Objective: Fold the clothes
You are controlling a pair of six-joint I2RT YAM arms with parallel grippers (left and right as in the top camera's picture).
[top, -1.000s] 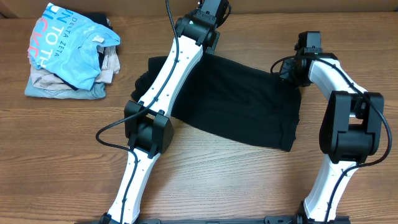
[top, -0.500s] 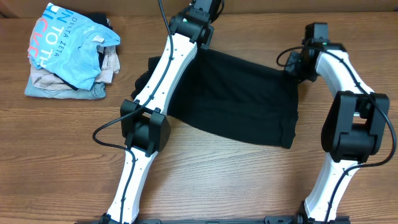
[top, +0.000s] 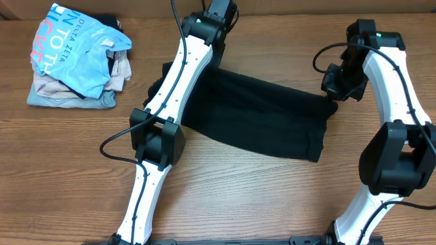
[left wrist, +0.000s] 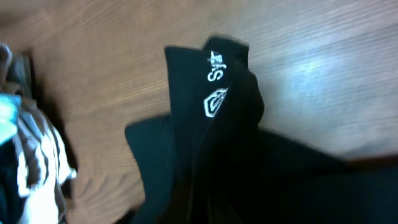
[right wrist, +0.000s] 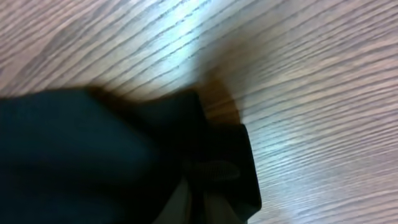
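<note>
Large black soft-fabric shirt lies spread on the wooden worktop, long axis running from my left fingers to my right fingers. The right ones touch its corner. Its small white mark hangs just under the left ones. Both pairs are closed. Bare wood lies behind both pairs, room for a fold.
</note>
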